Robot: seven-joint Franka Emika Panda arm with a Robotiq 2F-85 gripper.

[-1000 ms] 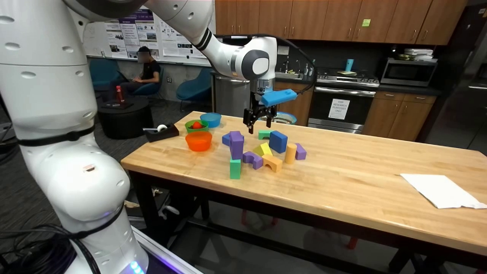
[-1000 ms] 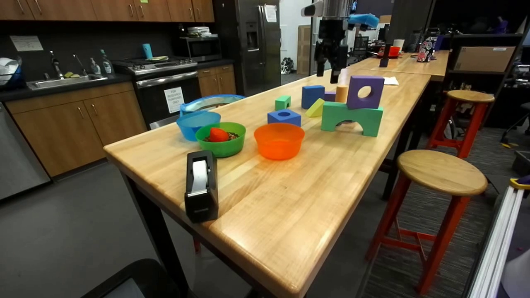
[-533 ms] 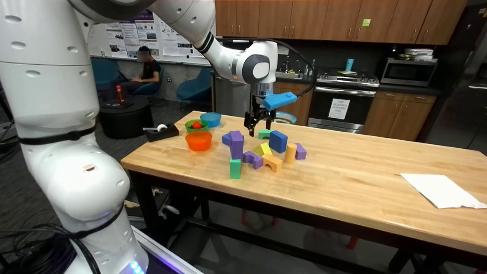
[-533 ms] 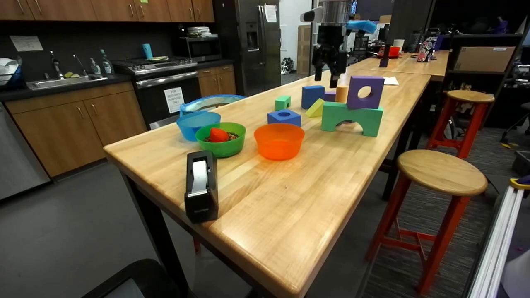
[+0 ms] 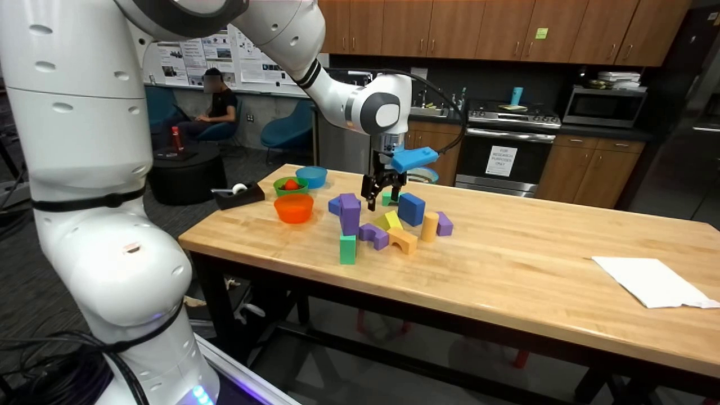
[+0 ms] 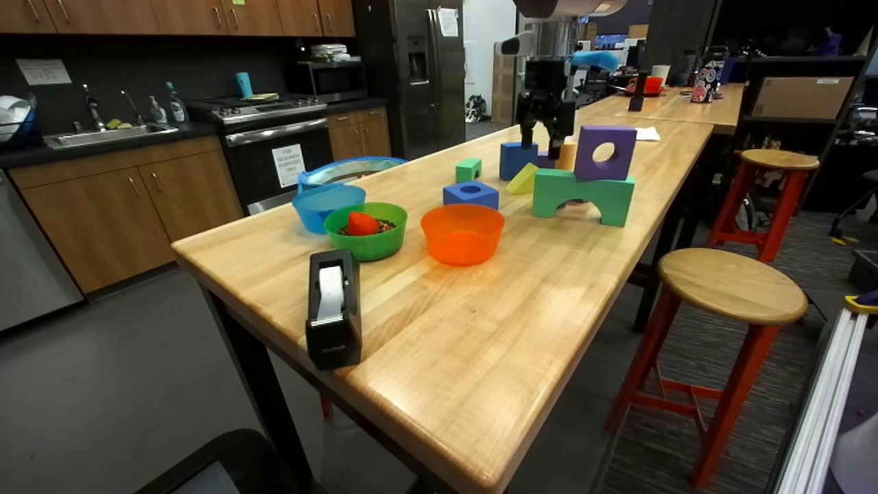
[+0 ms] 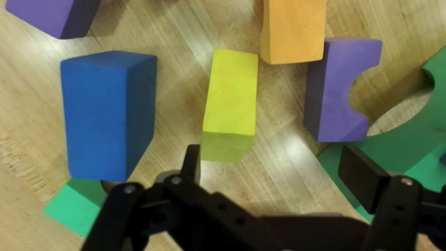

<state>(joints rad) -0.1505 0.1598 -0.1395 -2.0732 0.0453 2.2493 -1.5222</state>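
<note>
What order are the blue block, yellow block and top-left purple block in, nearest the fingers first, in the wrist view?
1. Yellow block, mid-picture, closest to the fingers.
2. Blue block, on the picture's left side.
3. Purple block, cut off in the top left corner.

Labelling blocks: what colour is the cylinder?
The cylinder is light orange; it shows best in an exterior view.

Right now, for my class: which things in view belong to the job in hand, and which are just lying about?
Likely in the job, nearest the open end effector:
yellow block
large blue block
small green arch
purple arch
orange arch
large green arch, holed purple block on it

Apparently just lying about:
tape dispenser
orange bowl
green bowl
blue bowl
white paper
</note>
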